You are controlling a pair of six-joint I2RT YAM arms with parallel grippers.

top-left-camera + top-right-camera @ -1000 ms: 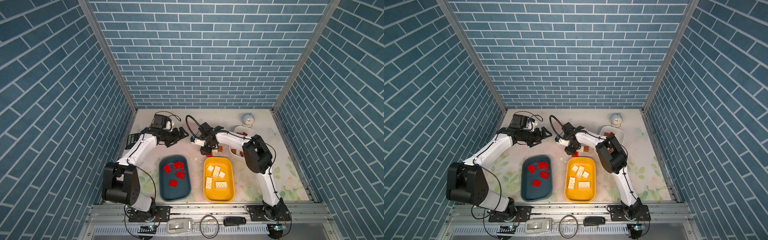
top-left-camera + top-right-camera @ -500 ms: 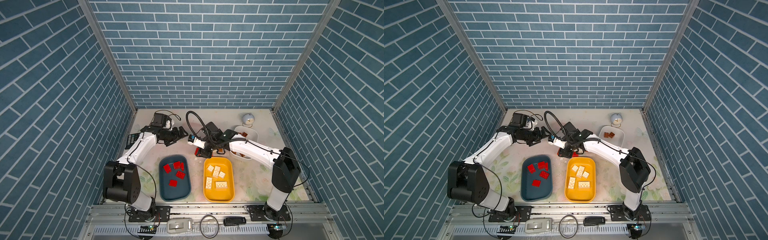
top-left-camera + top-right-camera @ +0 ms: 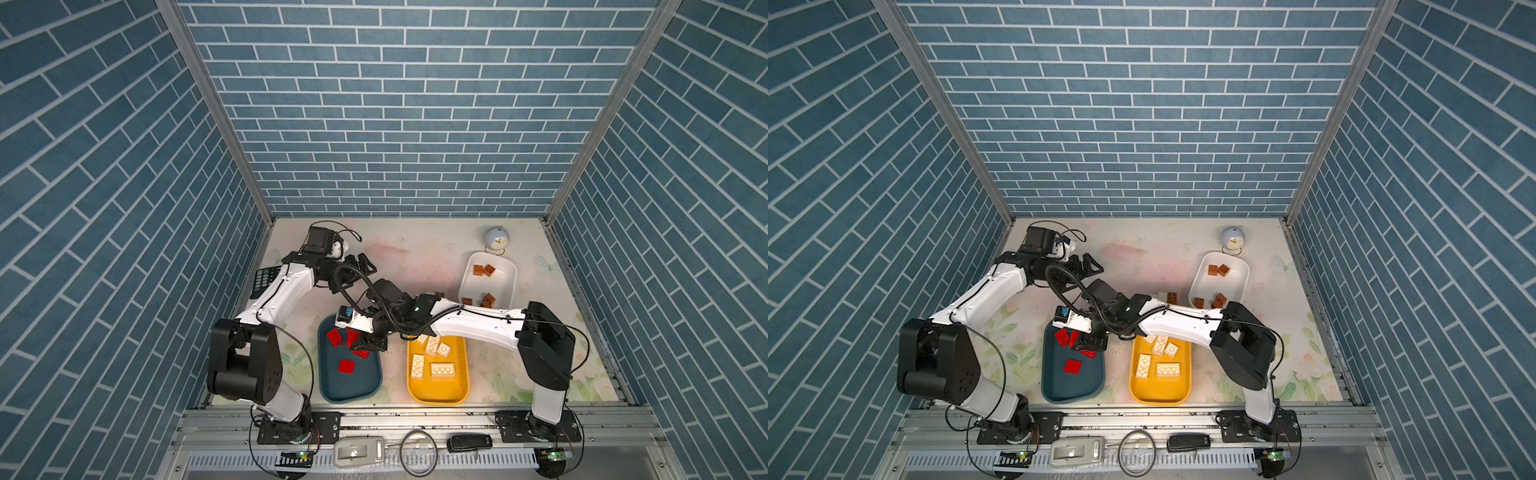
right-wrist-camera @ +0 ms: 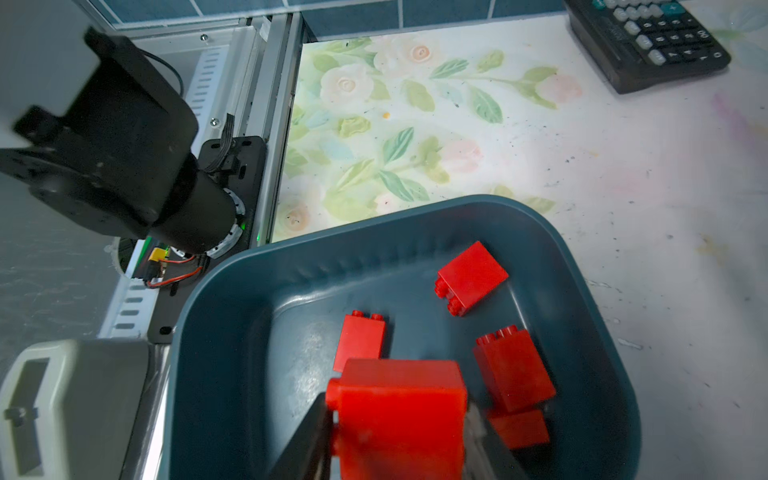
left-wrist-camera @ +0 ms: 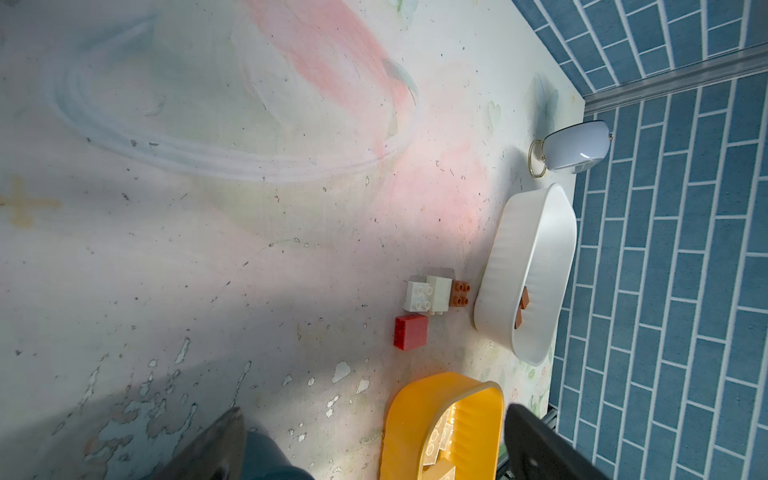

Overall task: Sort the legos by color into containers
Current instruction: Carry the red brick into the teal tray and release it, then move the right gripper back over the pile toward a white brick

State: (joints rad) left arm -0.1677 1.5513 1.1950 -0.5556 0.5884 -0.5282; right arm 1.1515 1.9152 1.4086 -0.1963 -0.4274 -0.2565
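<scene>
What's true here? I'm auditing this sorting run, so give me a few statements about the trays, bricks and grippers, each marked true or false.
1. The right gripper holds a red brick above the teal tray. True.
2. The yellow tray holds brown bricks. False: it holds cream-white bricks.
3. The left gripper is open and empty. True.
4. Every brick is in a tray. False: a loose red brick, two white bricks and a brown brick lie on the table beside the white tray.
</scene>
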